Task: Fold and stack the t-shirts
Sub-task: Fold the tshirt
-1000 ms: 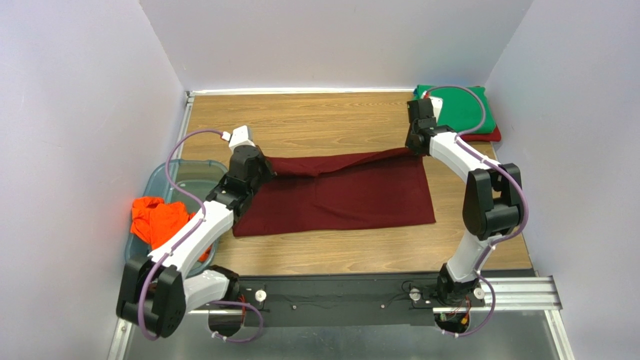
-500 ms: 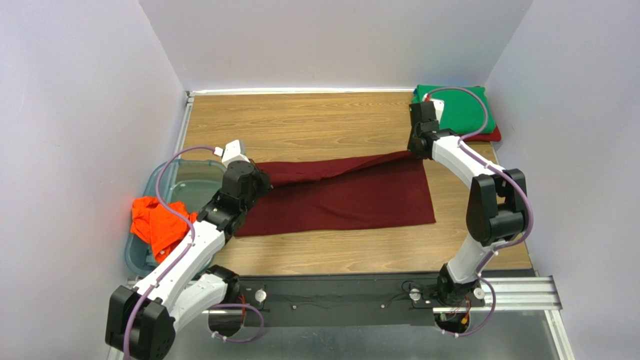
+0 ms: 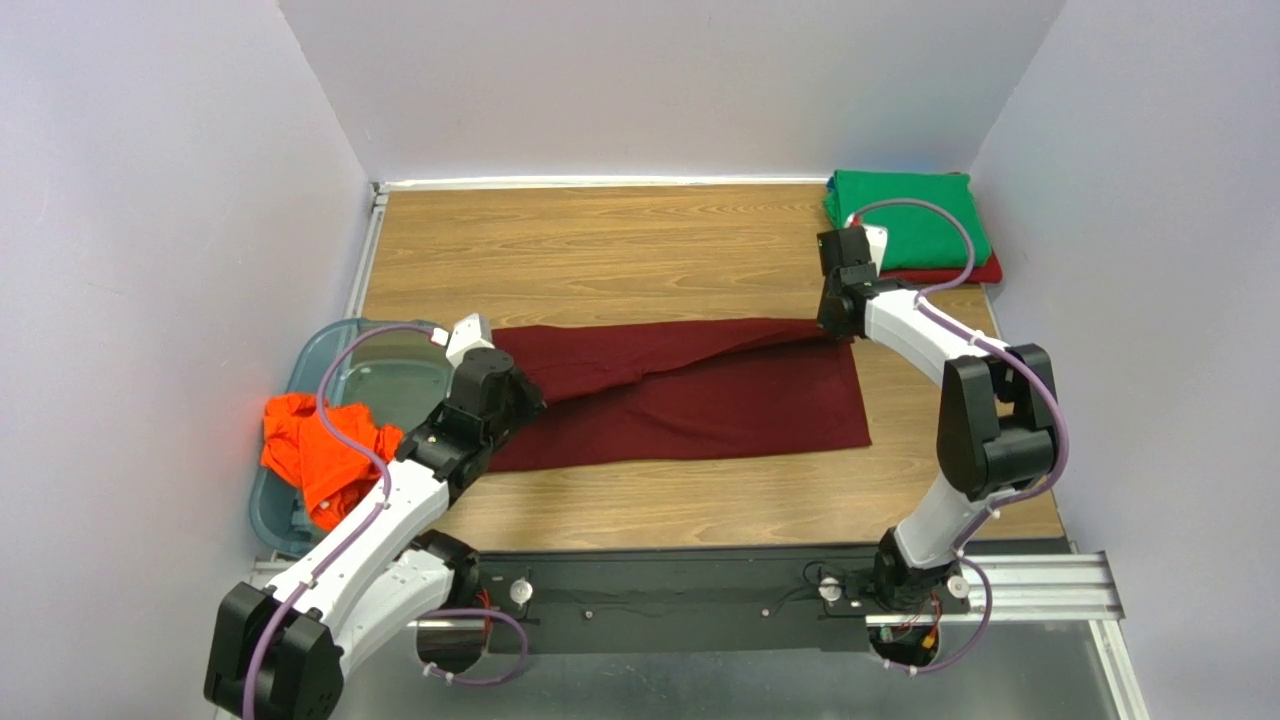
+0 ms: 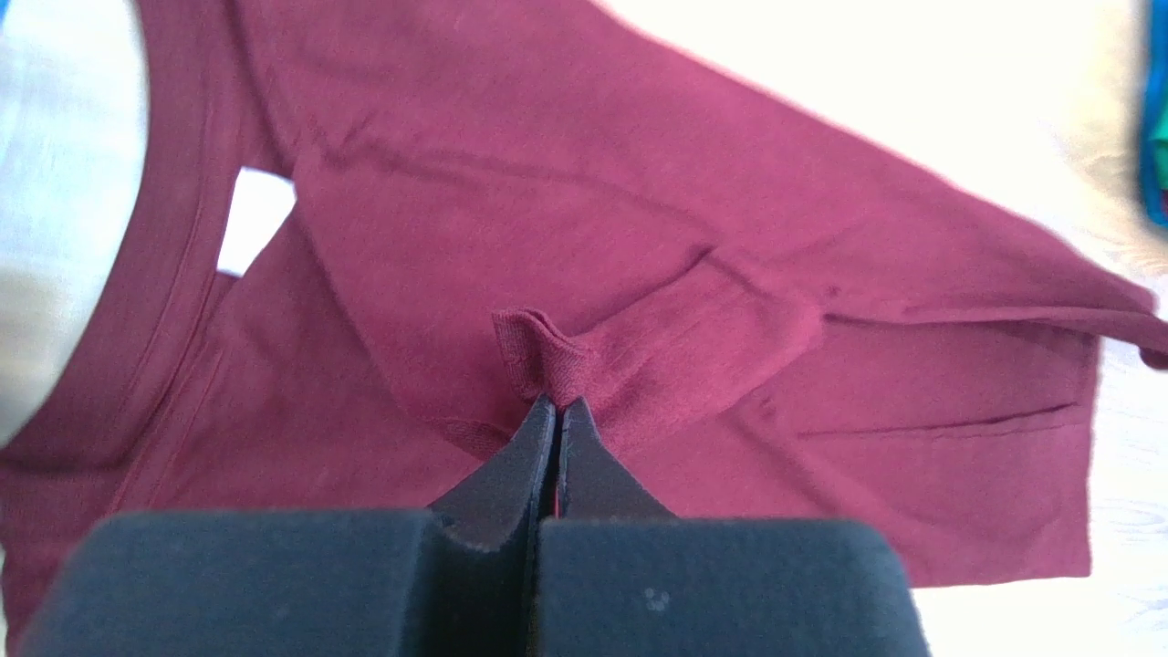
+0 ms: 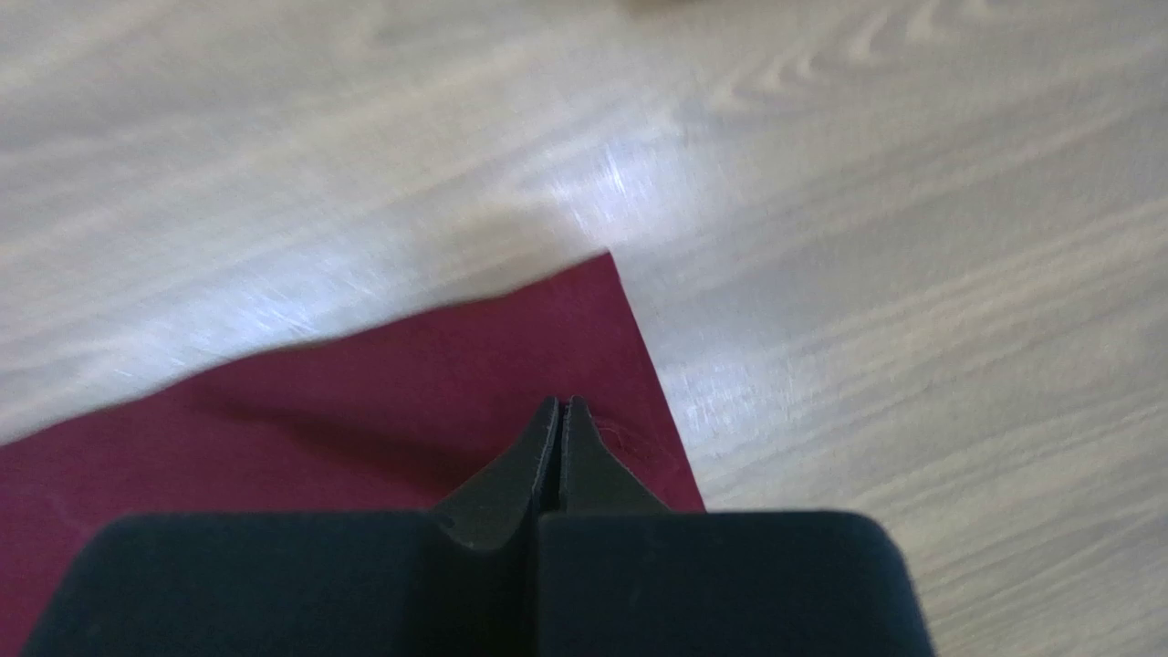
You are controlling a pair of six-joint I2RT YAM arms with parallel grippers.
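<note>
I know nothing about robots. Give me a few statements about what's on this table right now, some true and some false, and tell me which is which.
1. The left gripper and the right gripper each pinch the maroon shirt. True.
2. The green shirt lies on top of a red shirt. True.
3. The orange shirt is neatly folded. False: it is bunched up in the bin on the left.
4. The maroon shirt's neck label is black. False: it is white.
</note>
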